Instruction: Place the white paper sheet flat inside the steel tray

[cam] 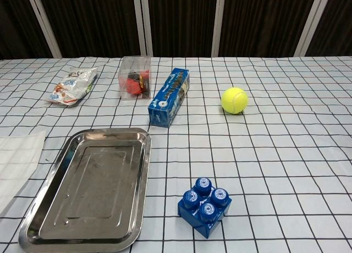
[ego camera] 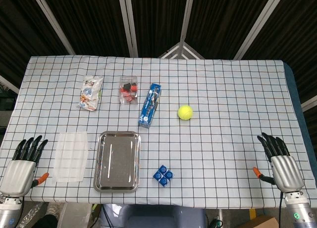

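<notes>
The white paper sheet (ego camera: 71, 155) lies flat on the checked cloth at the near left, just left of the steel tray (ego camera: 117, 161); its corner (cam: 17, 157) shows at the chest view's left edge. The tray (cam: 91, 190) holds nothing. My left hand (ego camera: 22, 163) hovers at the near left corner, left of the sheet, fingers extended and apart, holding nothing. My right hand (ego camera: 281, 161) hovers at the near right edge, far from both, fingers extended, holding nothing. Neither hand shows in the chest view.
A blue block (ego camera: 163, 175) sits right of the tray. Farther back are a snack packet (ego camera: 91, 92), a clear box with red pieces (ego camera: 129, 89), a blue carton (ego camera: 150, 104) and a yellow tennis ball (ego camera: 185, 112).
</notes>
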Controlling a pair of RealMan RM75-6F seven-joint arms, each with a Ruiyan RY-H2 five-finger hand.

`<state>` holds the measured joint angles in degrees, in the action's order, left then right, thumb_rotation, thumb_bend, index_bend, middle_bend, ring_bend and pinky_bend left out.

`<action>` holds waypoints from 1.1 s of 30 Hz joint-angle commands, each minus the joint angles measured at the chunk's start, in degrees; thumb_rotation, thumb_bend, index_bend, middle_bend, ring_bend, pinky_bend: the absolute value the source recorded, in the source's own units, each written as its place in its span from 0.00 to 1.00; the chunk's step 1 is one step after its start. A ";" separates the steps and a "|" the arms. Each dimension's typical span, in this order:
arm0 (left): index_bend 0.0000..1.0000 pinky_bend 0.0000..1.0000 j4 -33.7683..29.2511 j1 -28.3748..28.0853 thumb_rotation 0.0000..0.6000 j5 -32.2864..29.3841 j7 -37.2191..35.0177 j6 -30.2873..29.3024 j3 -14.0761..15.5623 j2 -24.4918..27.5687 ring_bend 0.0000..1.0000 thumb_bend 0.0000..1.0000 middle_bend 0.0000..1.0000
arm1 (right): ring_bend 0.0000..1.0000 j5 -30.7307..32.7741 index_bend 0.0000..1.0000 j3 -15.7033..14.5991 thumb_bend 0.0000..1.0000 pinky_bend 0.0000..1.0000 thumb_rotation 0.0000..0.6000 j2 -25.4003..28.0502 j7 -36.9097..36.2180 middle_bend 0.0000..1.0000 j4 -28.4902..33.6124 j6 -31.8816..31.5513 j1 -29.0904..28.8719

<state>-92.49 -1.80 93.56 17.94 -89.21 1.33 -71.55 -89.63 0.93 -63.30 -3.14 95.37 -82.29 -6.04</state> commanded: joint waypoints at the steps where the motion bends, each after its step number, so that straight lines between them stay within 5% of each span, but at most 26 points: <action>1: 0.00 0.00 0.04 -0.01 1.00 -0.02 0.07 0.07 0.03 -0.01 0.00 0.07 0.00 | 0.00 0.00 0.00 0.00 0.31 0.00 1.00 0.00 -0.01 0.00 0.01 -0.01 0.00; 10: 0.00 0.00 1.17 -0.53 1.00 1.30 1.38 1.64 1.28 0.53 0.00 0.07 0.00 | 0.00 -0.05 0.00 -0.03 0.31 0.00 1.00 0.01 0.11 0.00 -0.06 -0.47 0.28; 18: 0.31 0.00 3.50 -3.63 1.00 3.93 5.19 10.55 5.86 6.97 0.00 0.11 0.00 | 0.00 0.31 0.00 0.22 0.31 0.00 1.00 -0.36 1.25 0.00 -0.36 -0.21 0.09; 26: 0.39 0.00 4.59 -6.30 1.00 3.06 7.05 17.60 7.26 9.06 0.00 0.16 0.00 | 0.00 0.19 0.00 0.24 0.31 0.00 1.00 -0.48 1.52 0.00 -0.26 -0.47 0.18; 33: 0.39 0.00 6.60 -8.55 1.00 1.43 18.21 21.49 5.72 8.69 0.00 0.16 0.00 | 0.00 0.35 0.00 0.31 0.31 0.00 1.00 -0.45 1.35 0.00 -0.28 -0.54 0.24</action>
<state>-86.99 -9.11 95.84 32.13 -69.55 7.86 -62.51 -89.28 1.25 -63.76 -1.79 95.09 -82.82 -5.81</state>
